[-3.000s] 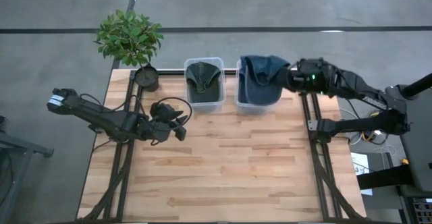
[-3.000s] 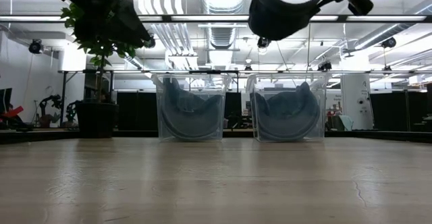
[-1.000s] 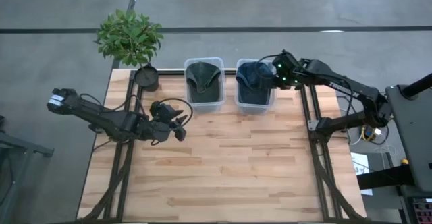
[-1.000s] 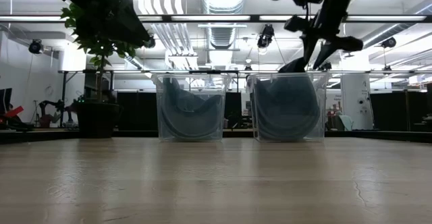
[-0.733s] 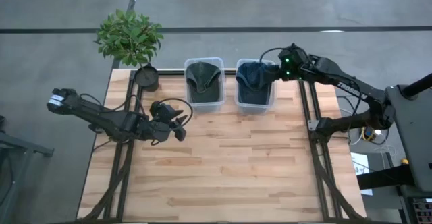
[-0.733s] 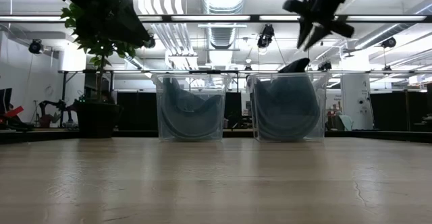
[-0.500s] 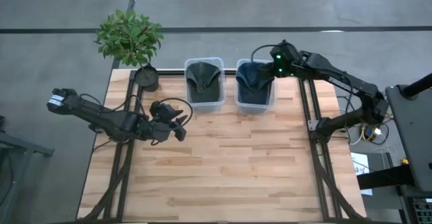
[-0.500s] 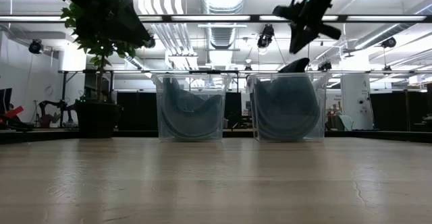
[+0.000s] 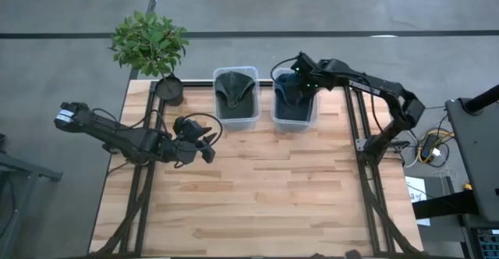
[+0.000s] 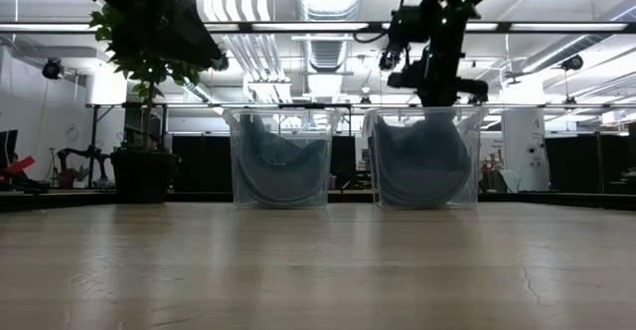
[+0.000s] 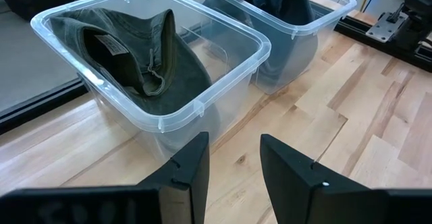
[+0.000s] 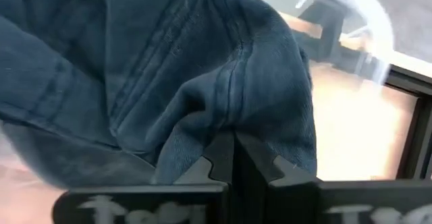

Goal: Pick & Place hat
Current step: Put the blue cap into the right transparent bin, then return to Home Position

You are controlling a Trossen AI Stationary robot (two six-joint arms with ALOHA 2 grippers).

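A blue hat (image 9: 292, 104) lies in the right clear bin (image 9: 315, 115) at the table's far edge; it also shows in the low view (image 10: 417, 161). A green hat (image 9: 235, 91) lies in the left clear bin (image 9: 216, 103). My right gripper (image 9: 297, 78) is shut and reaches down into the top of the right bin, against the blue hat (image 12: 202, 69). My left gripper (image 9: 207, 140) hovers open and empty over the table's left part, facing the left bin (image 11: 229, 28) and the green hat (image 11: 135, 55). My right gripper (image 12: 234, 142) presses its shut fingertips against the blue hat's stitched crown cloth (image 12: 233, 106). It comes from above, pointing down into the bin. The cloth bulges and folds around the fingertips. The hat lies inside the bin, below its rim.
A potted plant (image 9: 150, 40) stands at the table's far left corner, its pot (image 9: 169, 90) beside the left bin. Bare wooden table (image 9: 265, 196) stretches from the bins to the near edge.
My right gripper has risen off the blue hat, swung toward the table's left over the bin, then come down onto the hat. The hat part that stuck up above the bin's rim is now pushed down inside it.
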